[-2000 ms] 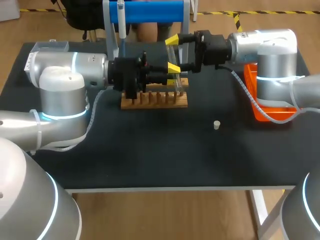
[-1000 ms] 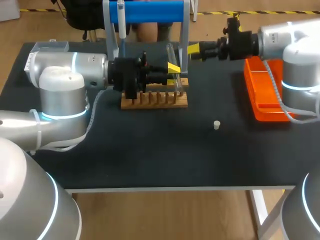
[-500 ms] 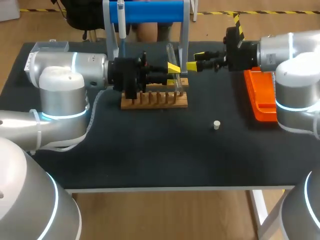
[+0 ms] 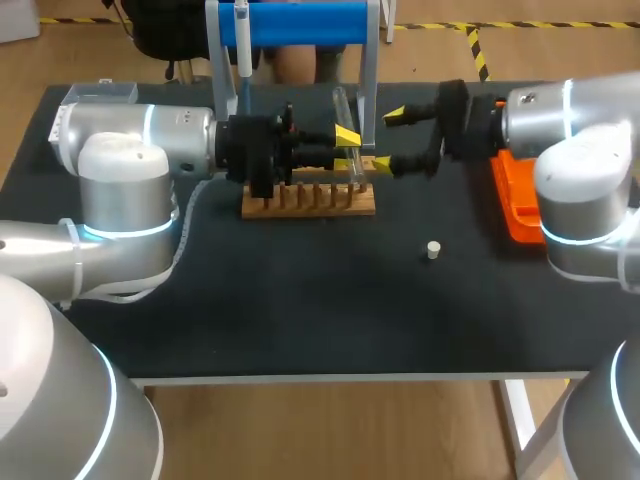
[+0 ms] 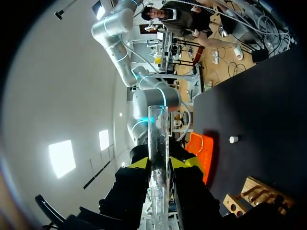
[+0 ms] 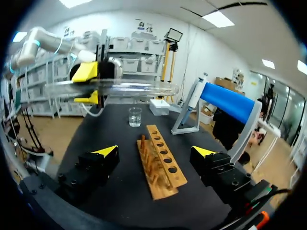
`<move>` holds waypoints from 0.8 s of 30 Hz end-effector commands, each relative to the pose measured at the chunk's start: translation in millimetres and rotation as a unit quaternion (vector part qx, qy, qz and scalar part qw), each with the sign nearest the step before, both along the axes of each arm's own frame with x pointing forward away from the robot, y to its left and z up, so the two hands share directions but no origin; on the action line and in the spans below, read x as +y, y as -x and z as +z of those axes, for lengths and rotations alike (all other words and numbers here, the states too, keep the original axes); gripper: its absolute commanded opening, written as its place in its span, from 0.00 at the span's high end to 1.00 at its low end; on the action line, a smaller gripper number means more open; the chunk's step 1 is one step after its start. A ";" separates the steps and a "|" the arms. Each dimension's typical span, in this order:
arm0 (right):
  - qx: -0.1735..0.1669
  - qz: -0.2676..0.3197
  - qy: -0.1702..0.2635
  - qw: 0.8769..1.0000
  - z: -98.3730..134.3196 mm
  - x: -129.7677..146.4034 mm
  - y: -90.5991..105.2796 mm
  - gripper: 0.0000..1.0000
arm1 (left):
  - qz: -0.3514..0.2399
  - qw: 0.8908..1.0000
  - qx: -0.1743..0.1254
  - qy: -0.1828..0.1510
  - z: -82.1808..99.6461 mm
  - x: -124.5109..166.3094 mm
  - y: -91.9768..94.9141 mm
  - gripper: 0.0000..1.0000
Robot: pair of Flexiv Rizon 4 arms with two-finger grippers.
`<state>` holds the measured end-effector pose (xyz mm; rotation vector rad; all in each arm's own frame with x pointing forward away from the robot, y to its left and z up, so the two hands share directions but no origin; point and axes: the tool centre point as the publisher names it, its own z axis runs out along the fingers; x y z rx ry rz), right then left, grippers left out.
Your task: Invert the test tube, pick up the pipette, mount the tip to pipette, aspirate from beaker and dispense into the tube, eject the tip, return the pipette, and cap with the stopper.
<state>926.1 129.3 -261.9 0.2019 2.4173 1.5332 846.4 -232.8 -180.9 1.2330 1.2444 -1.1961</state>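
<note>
Bright, even overhead lighting; soft faint shadows on table (image 4: 300,310).

In the head view, my right arm (image 4: 580,170) covers part of the orange tray (image 4: 512,210), and its wrist shows blurred. In the left wrist view, the test tube (image 5: 157,143) runs down between the fingers (image 5: 138,164) and out of frame; the wooden rack (image 5: 254,192) is cut off at the edge

The head view looks down from above and behind, taking in the whole bench (image 4: 300,300). The left wrist view sits close behind the left pincer (image 5: 161,163), facing along the test tube (image 5: 157,139) toward the right arm (image 5: 153,98), and catches one end of what seems to be the rack (image 5: 252,194). The right wrist view faces out over the right pincer (image 6: 156,152) along the rack. All three views share tube and rack.
</note>
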 end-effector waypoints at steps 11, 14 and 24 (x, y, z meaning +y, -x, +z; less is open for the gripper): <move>-0.080 0.016 0.043 0.996 -36.7 17.2 -10.3 0.00 | 0.000 1.000 -0.001 0.000 -0.2 0.0 0.1 1.00; -0.063 0.008 0.037 0.997 -39.8 16.7 -11.5 0.00 | 0.000 1.000 -0.001 0.000 -0.2 0.0 0.1 1.00; 0.025 -0.046 0.014 0.999 -41.8 12.6 -18.5 0.00 | 0.000 1.000 -0.001 0.000 -0.2 0.0 0.1 1.00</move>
